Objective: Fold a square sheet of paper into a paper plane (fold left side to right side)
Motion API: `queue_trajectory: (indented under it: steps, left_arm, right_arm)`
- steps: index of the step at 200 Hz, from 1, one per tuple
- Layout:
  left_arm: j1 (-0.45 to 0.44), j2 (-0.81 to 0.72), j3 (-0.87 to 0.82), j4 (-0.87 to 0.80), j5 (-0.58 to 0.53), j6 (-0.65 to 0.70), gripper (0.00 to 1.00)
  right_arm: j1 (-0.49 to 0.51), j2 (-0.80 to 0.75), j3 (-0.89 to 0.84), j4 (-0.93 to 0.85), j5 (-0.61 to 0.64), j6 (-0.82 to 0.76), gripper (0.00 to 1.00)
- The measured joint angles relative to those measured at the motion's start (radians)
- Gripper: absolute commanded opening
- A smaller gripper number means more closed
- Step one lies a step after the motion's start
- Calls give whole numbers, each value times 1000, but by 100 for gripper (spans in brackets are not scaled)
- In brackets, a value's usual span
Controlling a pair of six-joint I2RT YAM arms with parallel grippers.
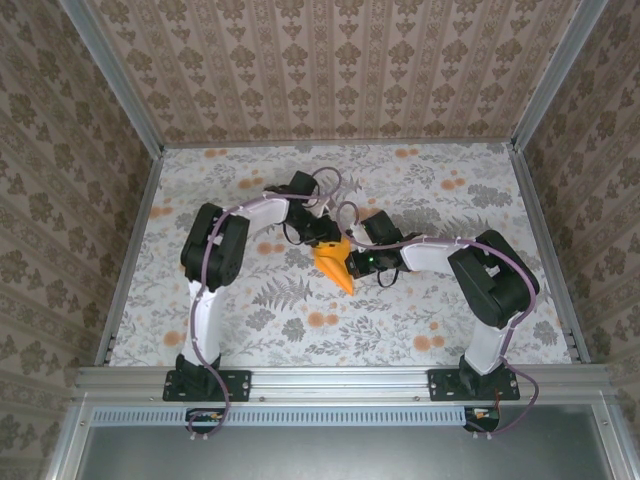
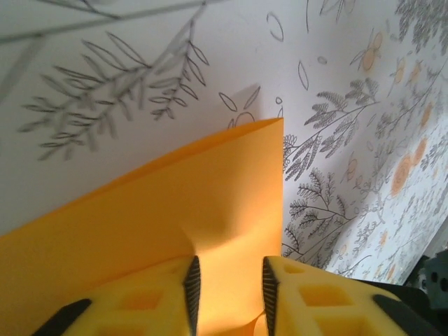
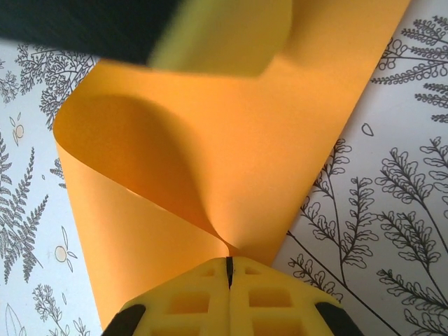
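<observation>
Square sheet of paper [image 3: 245, 175] curled over, uncreased: right gripper [image 3: 229, 269] pinching it, left gripper [image 2: 229, 287] narrowly parted above it.

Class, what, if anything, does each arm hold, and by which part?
Right fingers pinch the orange sheet where its curled-over layers meet. Left fingers are above the sheet, parted, apparently not gripping.

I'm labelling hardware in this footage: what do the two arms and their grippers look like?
The left arm and right arm have white links, black joints and purplish cables alongside. The left gripper and right gripper have yellow jaws with square recesses and black trim.
</observation>
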Motion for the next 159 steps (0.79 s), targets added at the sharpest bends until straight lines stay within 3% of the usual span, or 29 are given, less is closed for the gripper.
queue_trajectory:
  steps: [14,33,63,106,159]
  left_arm:
    - [23,-37,0,-18,-8,4,32]
    - [50,-113,-18,-21,-13,7,20]
    - [63,-274,-146,20,-8,5,10]
    - [-6,-317,-306,98,35,-42,8]
    - [-76,-278,-337,158,44,-82,7]
  right_arm:
    - [0,0,1,-1,0,-2,0]
    - [0,0,1,-2,0,-4,0]
    - [4,0,5,-15,0,-5,0]
    - [5,0,9,-25,0,-20,0]
    - [7,0,10,-27,0,-23,0]
